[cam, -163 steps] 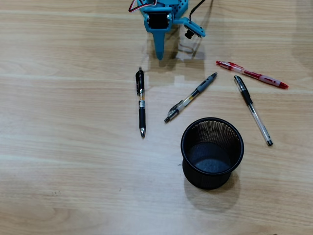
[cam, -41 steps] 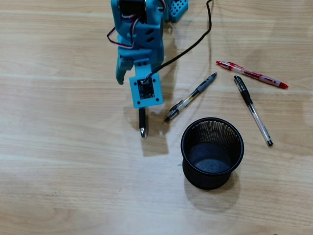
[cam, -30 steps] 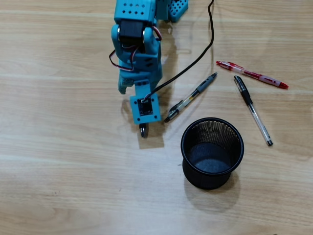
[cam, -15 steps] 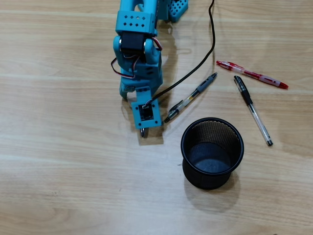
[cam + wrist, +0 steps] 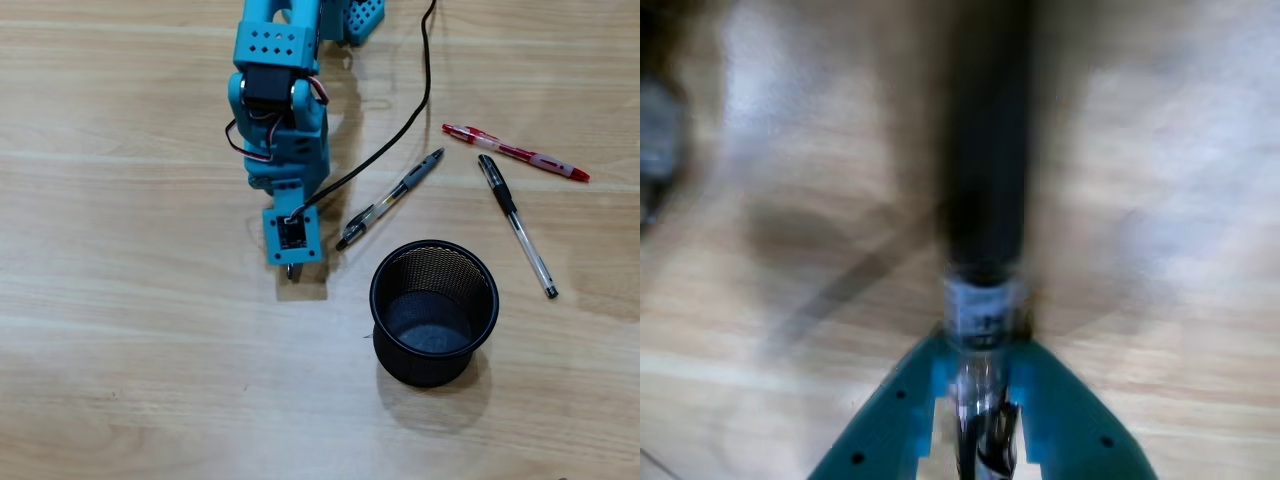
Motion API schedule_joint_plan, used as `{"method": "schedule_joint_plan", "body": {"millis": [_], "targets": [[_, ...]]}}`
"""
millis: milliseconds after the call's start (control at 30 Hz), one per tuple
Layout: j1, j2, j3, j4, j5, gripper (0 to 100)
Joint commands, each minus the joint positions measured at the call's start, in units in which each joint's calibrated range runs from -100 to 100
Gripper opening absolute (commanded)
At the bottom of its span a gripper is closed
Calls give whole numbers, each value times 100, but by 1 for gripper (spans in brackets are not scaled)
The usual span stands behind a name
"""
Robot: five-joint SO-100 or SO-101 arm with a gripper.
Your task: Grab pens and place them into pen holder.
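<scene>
Where the wrist view looks down between the teal fingers (image 5: 1055,420), the gripper (image 5: 982,395) has its jaws narrowed onto the black pen (image 5: 985,200), which runs straight ahead from between them; the picture is blurred, but both fingers appear to touch the barrel just behind its pale band. In the overhead view the arm (image 5: 280,110) covers most of this pen, and only its metal tip (image 5: 290,270) shows below the small square camera board (image 5: 292,235).

To the right of the jaws in the overhead view, close by, lies the grey-and-clear pen (image 5: 390,200), slanted on the wooden table (image 5: 120,330). Further right and lower stands the pen holder (image 5: 434,312), upright, with nothing visible inside it. Right again, well apart from the jaws, lies the black-and-clear pen (image 5: 517,225), and above it the red-and-white pen (image 5: 515,151); the two lie near each other at the upper ends, though contact cannot be determined.
</scene>
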Motion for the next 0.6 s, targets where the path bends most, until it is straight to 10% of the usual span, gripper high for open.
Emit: {"method": "schedule_joint_plan", "body": {"millis": [0,567], "targets": [[7,-56,-74,-37,8,2],[427,-2128,188,846,155,2]]}}
